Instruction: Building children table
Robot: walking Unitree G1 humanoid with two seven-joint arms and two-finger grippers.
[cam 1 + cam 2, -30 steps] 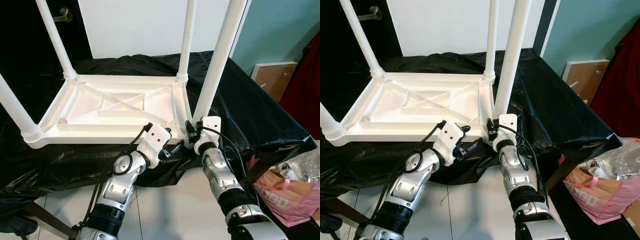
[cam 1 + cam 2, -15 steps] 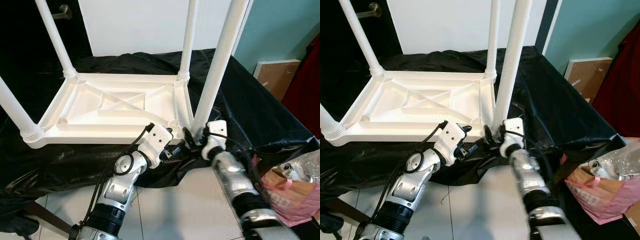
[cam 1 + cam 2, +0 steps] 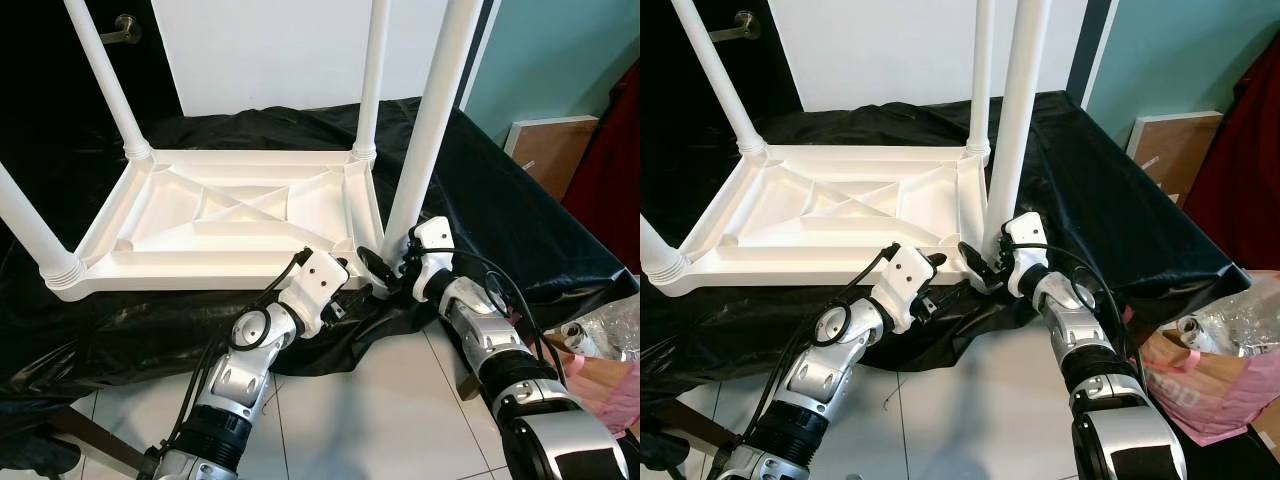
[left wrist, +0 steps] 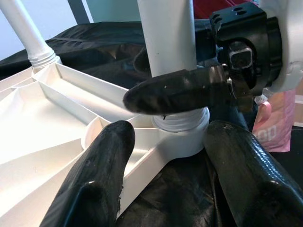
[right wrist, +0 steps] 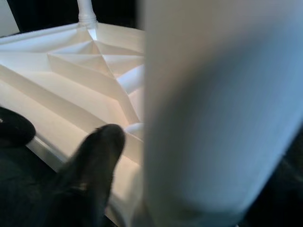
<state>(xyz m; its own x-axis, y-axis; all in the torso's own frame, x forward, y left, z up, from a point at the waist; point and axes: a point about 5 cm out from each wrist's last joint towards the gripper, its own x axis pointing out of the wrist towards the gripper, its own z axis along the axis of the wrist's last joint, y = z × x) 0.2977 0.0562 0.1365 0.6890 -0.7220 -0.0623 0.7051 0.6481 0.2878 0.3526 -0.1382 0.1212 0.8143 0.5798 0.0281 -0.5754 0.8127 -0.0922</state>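
At the near right corner of the upturned white children's table (image 3: 235, 210), lying on the black-draped surface (image 3: 500, 215), the nearest leg (image 3: 425, 130) stands upright, long axis vertical. My right tool (image 4: 189, 90) is open round its base just above the threaded socket (image 4: 182, 124); that arm is the nearer. My left tool (image 4: 170, 175) sits spread, fingers either side of the corner below the socket, gripping nothing. I judge any turning should follow that vertical axis.

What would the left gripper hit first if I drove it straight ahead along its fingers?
Probably the near corner of the upturned white table, at the threaded base of the leg. The left gripper is open and straddles that socket; the right gripper's finger lies across the leg just above.
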